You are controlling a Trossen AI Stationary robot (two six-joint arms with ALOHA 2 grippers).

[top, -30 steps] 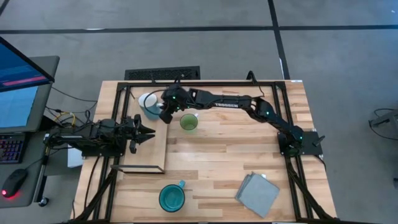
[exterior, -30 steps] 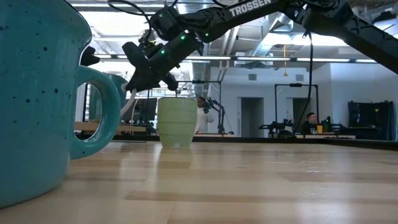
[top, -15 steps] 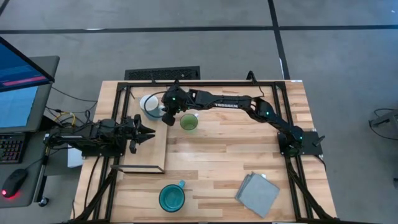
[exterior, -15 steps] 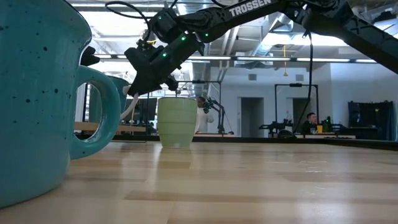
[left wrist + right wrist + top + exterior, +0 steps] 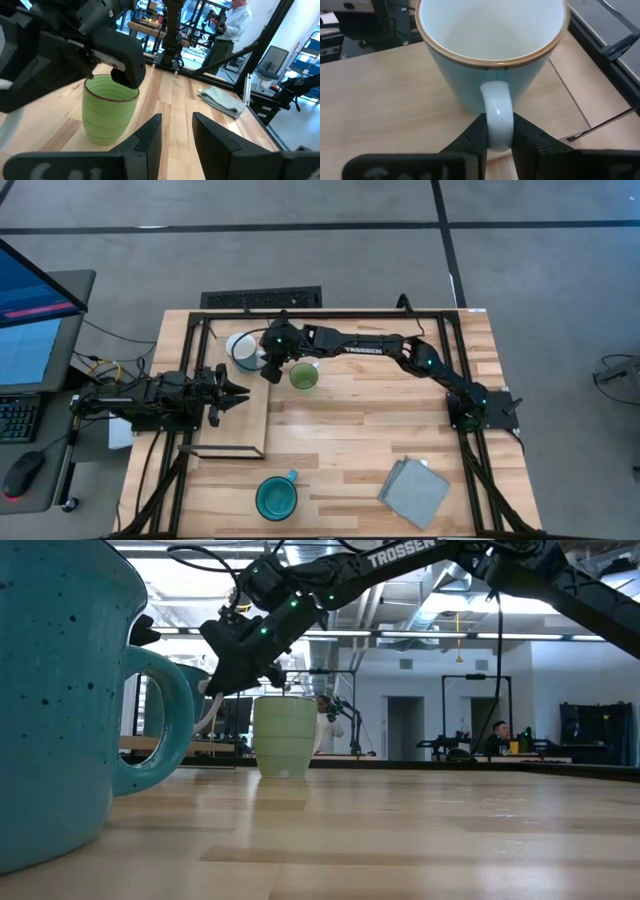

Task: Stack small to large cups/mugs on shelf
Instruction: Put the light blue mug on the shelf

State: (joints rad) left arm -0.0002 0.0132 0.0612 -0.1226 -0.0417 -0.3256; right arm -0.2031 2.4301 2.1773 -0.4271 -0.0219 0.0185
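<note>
White mug (image 5: 490, 55): glossy, round, brown-rimmed, looped handle.

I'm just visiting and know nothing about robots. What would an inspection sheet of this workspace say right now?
Surface: planked wooden table, black frame.
Job's things: white mug on the pale shelf board; green mug beside it; teal mug at the near edge.
Clutter: folded grey cloth.
Grippers: right gripper straddles the white mug's handle; left gripper open, over the shelf.
Cables: wires left of the table.
Surroundings: monitor, person in the room.
</note>
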